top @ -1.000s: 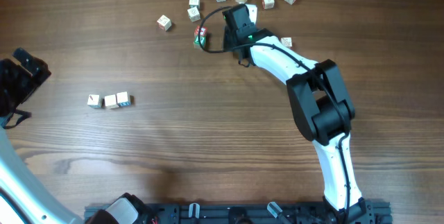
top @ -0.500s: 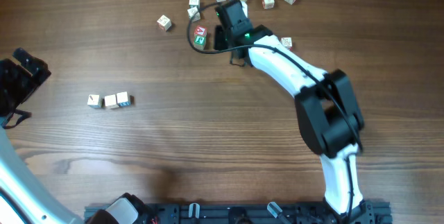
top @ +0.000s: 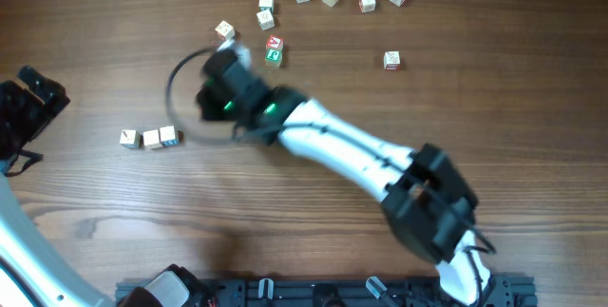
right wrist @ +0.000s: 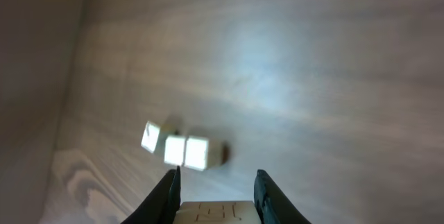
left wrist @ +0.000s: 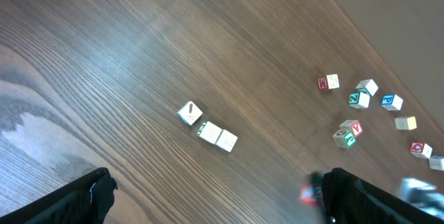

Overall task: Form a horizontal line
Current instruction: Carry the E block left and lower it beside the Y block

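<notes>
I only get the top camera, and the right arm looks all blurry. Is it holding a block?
Observer: Yes. The right wrist camera shows a whitish cube pinched between the fingers of the right gripper.
Operator: Where is it pointing?
Observer: In that view the line of cubes, three long, lies ahead of the fingers, toward the left of the picture.
Operator: What about the other arm's hand?
Observer: The left wrist camera shows the left gripper wide open, with nothing between its fingers.

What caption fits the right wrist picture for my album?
Right gripper holds a whitish cube, three-cube row ahead.
</notes>
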Controlling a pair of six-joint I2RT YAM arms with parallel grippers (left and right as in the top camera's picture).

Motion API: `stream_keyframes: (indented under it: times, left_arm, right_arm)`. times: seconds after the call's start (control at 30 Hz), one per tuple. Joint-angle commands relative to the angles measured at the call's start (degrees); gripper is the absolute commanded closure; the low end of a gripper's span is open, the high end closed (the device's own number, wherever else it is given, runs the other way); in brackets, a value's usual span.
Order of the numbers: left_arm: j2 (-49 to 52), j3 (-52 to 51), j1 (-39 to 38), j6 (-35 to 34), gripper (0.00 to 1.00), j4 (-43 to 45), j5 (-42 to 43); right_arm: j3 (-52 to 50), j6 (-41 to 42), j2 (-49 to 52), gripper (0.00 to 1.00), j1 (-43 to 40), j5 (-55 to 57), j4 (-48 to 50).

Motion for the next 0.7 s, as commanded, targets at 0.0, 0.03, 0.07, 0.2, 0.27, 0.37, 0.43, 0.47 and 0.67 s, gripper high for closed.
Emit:
stream_keyframes:
  times: [0.0,0.03,0.07,0.2,0.27,0.37,0.43,0.47,0.67]
  left_arm:
    - [0.00,1.01,0.22,-0.35,0.00,-0.02,0.90]
    - [0.00,1.01,0.22,-0.33,0.00,-0.02,0.90]
    - [0.00,1.01,0.22,-0.35,0.00,-0.02,0.90]
    - [0.00,1.01,0.22,-0.33,0.00,-0.02,0.90]
    - [0.00,1.01,0.22,-0.35,0.00,-0.02,0.90]
    - [0.00,1.01,0.22,-0.35,0.00,-0.02,0.90]
    - [0.00,1.01,0.22,-0.35,0.00,-0.02,0.90]
    - [0.00,1.01,0.22,-0.33,0.00,-0.02,0.90]
    - [0.00,1.01,0.22,-0.35,0.00,-0.02,0.90]
  right_arm:
    - [-0.07,1.77,4.83,0.85,4.94,12.02,0.72]
    - [-0.07,1.79,5.64,0.84,5.68,13.16,1.62]
    - [-0.07,1.86,6.34,0.84,6.23,13.29,2.80]
    - [-0.07,6.14,7.89,0.85,6.95,10.62,10.91]
    - [-0.07,6.86,8.07,0.85,6.95,10.78,15.08]
    - [-0.07,6.75,8.66,0.85,6.95,13.44,18.49]
    - [-0.07,6.97,9.40,0.85,6.93,14.84,18.49]
    - [-0.07,6.99,9.60,0.85,6.95,14.78,18.51]
    - [-0.07,11.43,13.27,0.84,6.99,13.68,18.58]
